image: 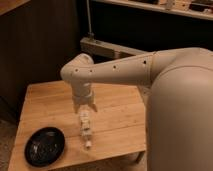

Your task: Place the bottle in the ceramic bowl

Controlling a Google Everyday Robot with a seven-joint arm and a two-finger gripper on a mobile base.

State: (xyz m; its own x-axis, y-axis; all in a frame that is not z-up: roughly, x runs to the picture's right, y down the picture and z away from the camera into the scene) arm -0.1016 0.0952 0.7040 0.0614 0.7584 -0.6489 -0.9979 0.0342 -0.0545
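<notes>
The bottle is slim and pale with an orange-tinted label and a white cap at its near end. It sits on the wooden table near the front edge. My gripper points down directly at the bottle's far end, well above it. The ceramic bowl, black, glossy and shallow, sits at the table's front left corner, a short way left of the bottle.
My large pale arm reaches in from the right and passes above the table's right side. A dark wall stands behind the table, with a metal rail at the back. The table's front edge is close to the bottle's cap.
</notes>
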